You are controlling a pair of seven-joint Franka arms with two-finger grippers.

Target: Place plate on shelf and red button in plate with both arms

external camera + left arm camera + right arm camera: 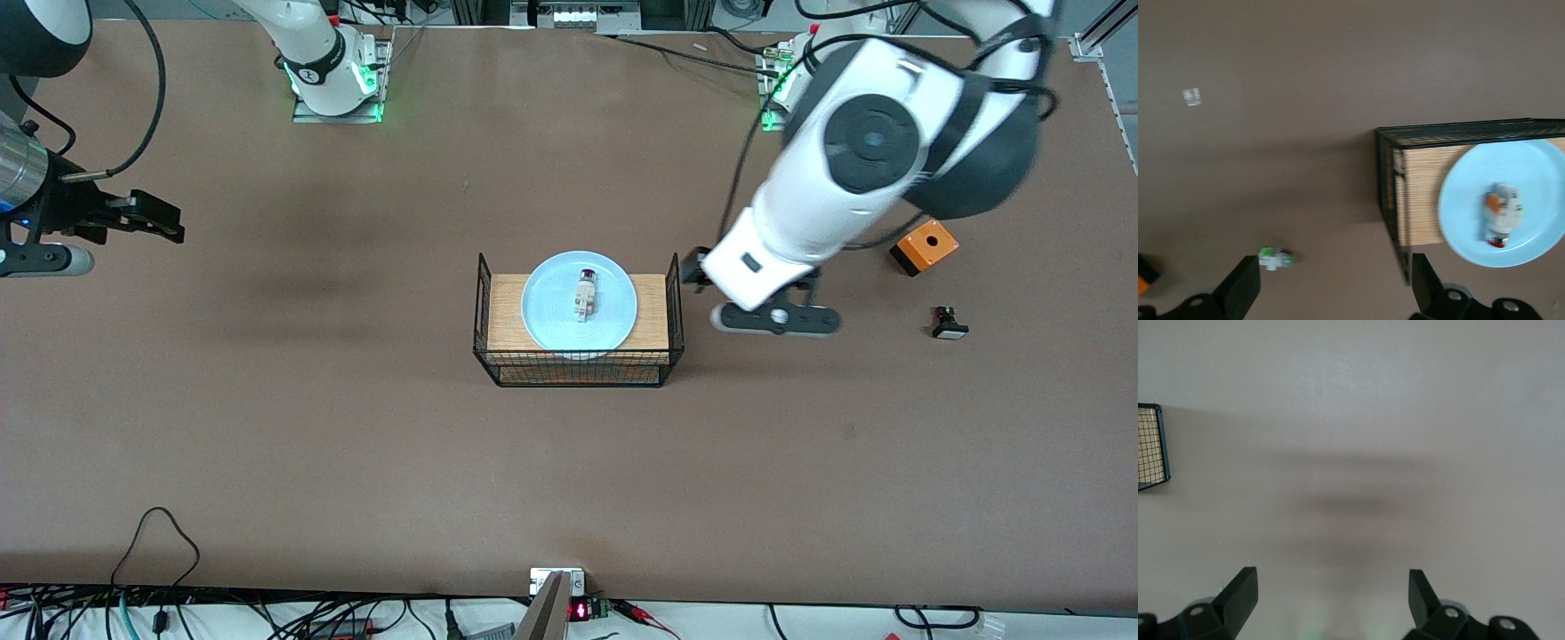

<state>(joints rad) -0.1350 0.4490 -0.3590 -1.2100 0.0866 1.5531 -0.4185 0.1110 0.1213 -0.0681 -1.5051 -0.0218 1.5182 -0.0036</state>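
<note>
Front view: button (584, 294) lies on plate (579, 302) atop rack (579, 326); my left gripper (1335, 283) beside it and right gripper (1331, 597) over desk (356, 427), both released.

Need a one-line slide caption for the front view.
Red button on plate atop rack; both grippers, left and right, open, empty.

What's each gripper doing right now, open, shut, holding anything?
Left gripper: open, empty, over the table beside the wire rack.
Right gripper: open, empty, over the table at the right arm's end.
</note>
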